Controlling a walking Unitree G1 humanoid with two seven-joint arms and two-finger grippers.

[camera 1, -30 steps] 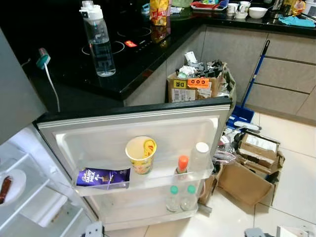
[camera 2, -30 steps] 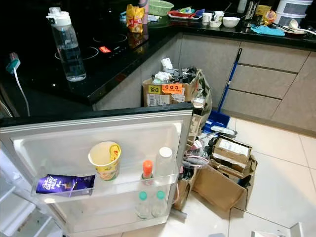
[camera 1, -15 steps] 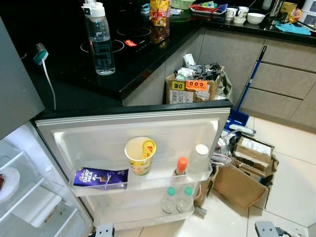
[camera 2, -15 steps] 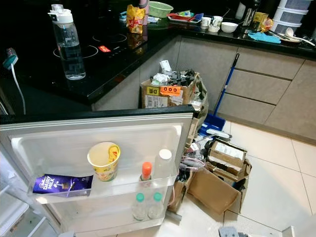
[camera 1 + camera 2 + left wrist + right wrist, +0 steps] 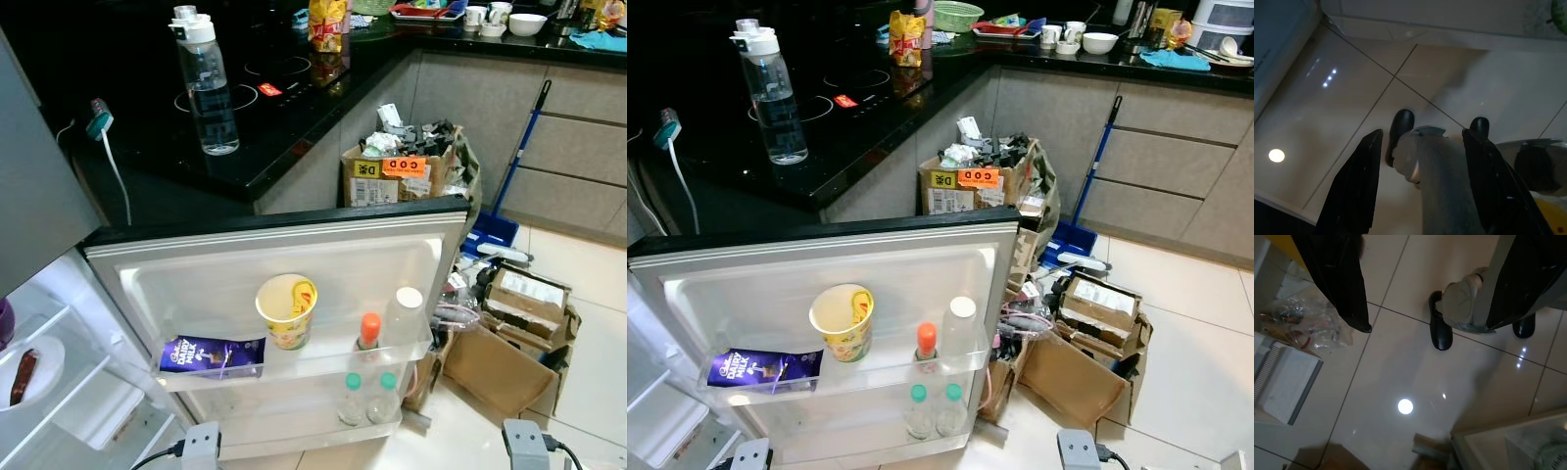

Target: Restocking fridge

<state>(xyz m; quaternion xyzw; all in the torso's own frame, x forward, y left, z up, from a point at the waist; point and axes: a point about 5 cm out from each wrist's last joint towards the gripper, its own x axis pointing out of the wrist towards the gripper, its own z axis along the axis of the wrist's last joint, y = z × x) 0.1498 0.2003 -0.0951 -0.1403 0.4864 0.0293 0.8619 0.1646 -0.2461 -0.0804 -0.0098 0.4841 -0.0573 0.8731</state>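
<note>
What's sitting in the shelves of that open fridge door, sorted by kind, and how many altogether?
Bottles: 4 (orange cap, white cap, two green caps)
Paper cup: 1
Chocolate bar: 1
Total: 6

Open fridge door [image 5: 294, 259] holds cup [image 5: 286, 309], chocolate [image 5: 214, 354], bottles [image 5: 403, 313].

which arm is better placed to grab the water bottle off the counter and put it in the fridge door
Left, probably. The water bottle stands on the counter toward the robot's left, above the door's left half. Both arms hang low, the left gripper and right gripper open over the floor, so side alone decides.
</note>
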